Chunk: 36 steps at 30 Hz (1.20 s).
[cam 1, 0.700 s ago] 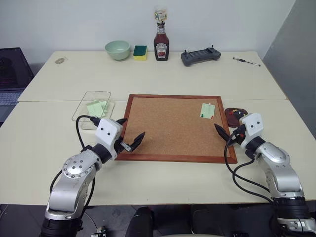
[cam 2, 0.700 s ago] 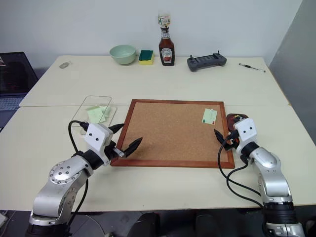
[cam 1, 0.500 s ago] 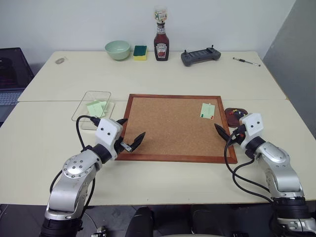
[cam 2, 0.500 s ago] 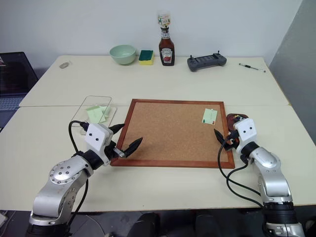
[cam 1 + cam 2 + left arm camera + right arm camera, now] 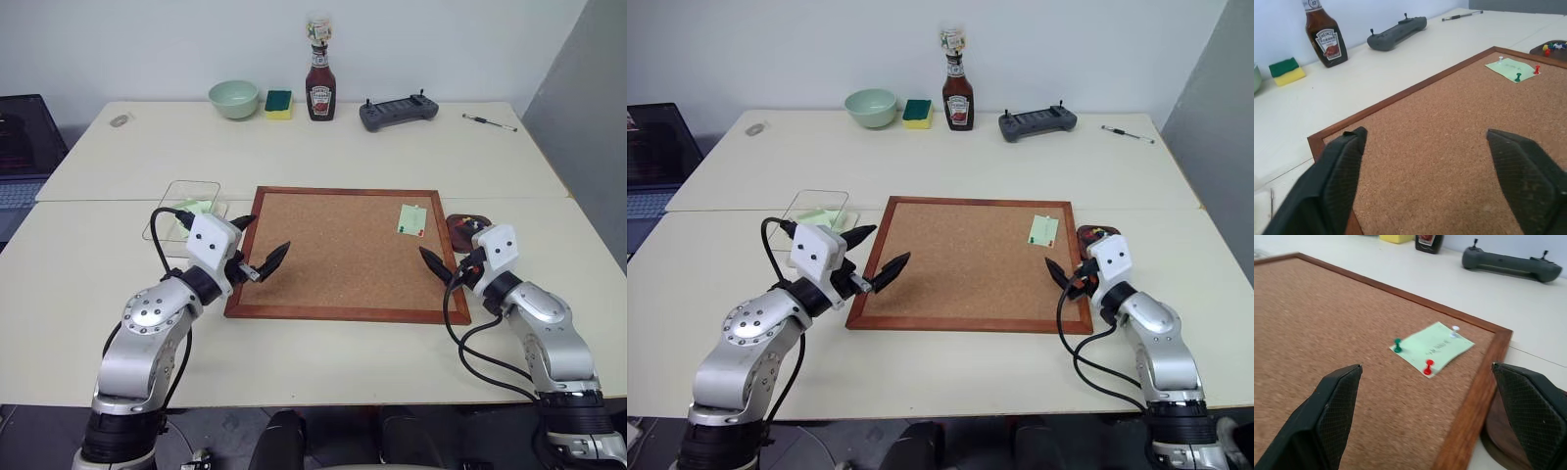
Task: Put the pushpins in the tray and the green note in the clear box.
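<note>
**Both grippers open and empty at the corkboard's near corners**

The corkboard lies in the middle of the table, and everything can be placed from it. A green note is pinned flat near the board's far right corner by three pushpins: a white one, a green one and a red one, each standing upright through the paper.

The right gripper hangs over the board's right edge, nearer the front than the note and apart from it, pointing inward toward the board. Its fingers are spread wide with nothing between them. In its wrist view the note sits between the two fingers, farther out.

The tray sits on the table just outside the board's right frame, level with the note and just beyond the right gripper. A few coloured pins already lie in it.

The left gripper hovers at the board's left edge, toward the front left corner, well apart from the note across the board. Its fingers are also parted and hold nothing.

The clear box rests just off the board's left side, with pale green paper inside it.
</note>
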Each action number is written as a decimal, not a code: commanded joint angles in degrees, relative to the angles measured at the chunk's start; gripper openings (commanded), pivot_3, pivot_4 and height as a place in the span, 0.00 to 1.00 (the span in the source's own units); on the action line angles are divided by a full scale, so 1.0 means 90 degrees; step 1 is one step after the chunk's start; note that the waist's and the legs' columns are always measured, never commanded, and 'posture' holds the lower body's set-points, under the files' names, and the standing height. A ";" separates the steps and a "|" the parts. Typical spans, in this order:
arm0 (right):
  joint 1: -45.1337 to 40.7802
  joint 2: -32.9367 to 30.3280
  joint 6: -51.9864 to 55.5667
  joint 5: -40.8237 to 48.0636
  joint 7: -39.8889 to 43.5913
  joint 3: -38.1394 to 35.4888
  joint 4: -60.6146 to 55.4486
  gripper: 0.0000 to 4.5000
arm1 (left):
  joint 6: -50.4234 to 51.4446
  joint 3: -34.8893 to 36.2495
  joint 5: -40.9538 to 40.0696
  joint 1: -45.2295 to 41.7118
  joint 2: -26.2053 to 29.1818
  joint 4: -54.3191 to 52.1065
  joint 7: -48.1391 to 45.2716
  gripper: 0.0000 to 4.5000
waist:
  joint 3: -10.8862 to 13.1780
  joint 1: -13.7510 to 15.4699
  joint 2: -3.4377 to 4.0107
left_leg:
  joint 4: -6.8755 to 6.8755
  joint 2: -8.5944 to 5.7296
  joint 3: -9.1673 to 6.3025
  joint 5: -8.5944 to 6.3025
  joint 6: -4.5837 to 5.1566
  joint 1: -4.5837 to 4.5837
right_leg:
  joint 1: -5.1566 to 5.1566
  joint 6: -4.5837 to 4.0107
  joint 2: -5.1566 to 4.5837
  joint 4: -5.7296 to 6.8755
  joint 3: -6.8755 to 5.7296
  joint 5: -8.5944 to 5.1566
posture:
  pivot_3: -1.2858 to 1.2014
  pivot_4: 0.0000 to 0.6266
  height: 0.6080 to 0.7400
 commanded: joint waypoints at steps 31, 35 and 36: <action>-0.0199 0.0044 0.0609 0.0579 0.0303 0.0072 -0.0528 1.00 | -0.0941 -0.1583 0.0582 -0.2074 -0.1555 0.3372 -0.0894 0.00 | 0.0000 -0.0010 0.0000 | 0.0005 -0.0003 -0.0002 0.0000 0.0000 -0.0002 | -0.0001 0.0001 0.0000 0.0001 -0.0001 0.0000 | 0.52 0.24 1.00; -0.0514 0.0050 0.0757 0.0521 0.0246 0.0186 -0.0343 1.00 | -0.1012 -0.1687 0.0697 -0.2017 -0.1656 0.3701 -0.0982 0.00 | 0.0000 -0.0012 0.0000 | 0.0005 -0.0003 -0.0002 0.0000 0.0000 -0.0002 | -0.0002 0.0001 0.0000 0.0002 -0.0002 0.0000 | 0.52 0.24 1.00; -0.0646 0.0032 0.0859 0.0438 0.0168 0.0223 -0.0232 1.00 | -0.1063 -0.1723 0.0759 -0.2000 -0.1661 0.3771 -0.0997 0.00 | 0.0000 -0.0010 0.0000 | 0.0005 -0.0003 -0.0002 0.0000 0.0000 -0.0002 | -0.0001 0.0001 0.0001 0.0002 -0.0002 0.0000 | 0.52 0.24 1.00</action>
